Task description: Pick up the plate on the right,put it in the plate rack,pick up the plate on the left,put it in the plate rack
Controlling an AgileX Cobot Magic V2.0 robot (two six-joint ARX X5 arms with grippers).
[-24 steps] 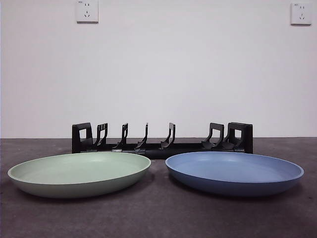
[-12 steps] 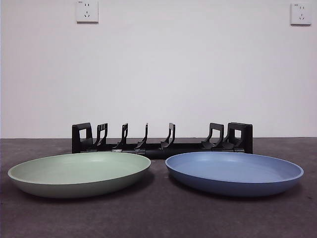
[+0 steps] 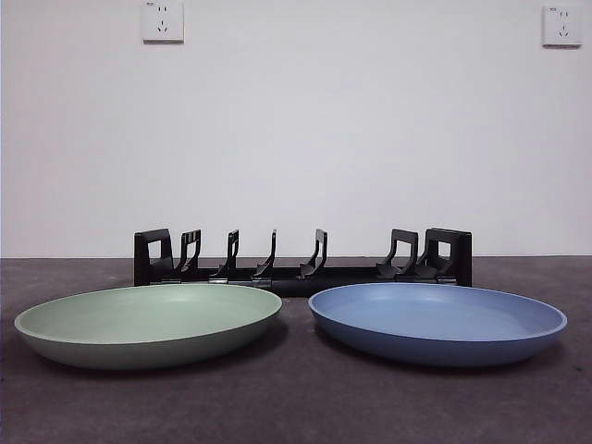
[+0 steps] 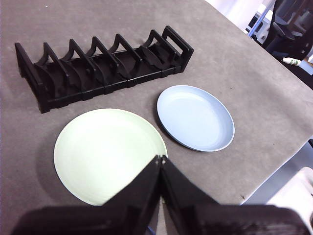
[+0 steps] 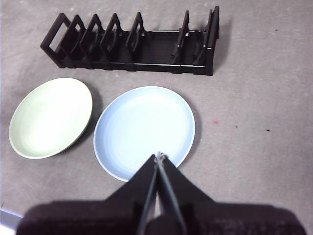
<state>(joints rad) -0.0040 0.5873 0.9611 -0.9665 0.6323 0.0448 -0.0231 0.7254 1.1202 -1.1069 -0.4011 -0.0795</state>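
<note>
Blue plate (image 3: 437, 323) lower right, green plate (image 3: 148, 324) lower left, flat before the empty plate rack (image 3: 302, 259); right gripper (image 5: 158, 155) and left gripper (image 4: 161, 158) hover overhead, jaws together, awaiting pickup.

You are looking level across the worktop (image 3: 296, 407) from low and close in the front view. Both wrist cameras are looking down from high above, each over its own pincer, sharing the rack (image 4: 102, 66) and both plates.
</note>
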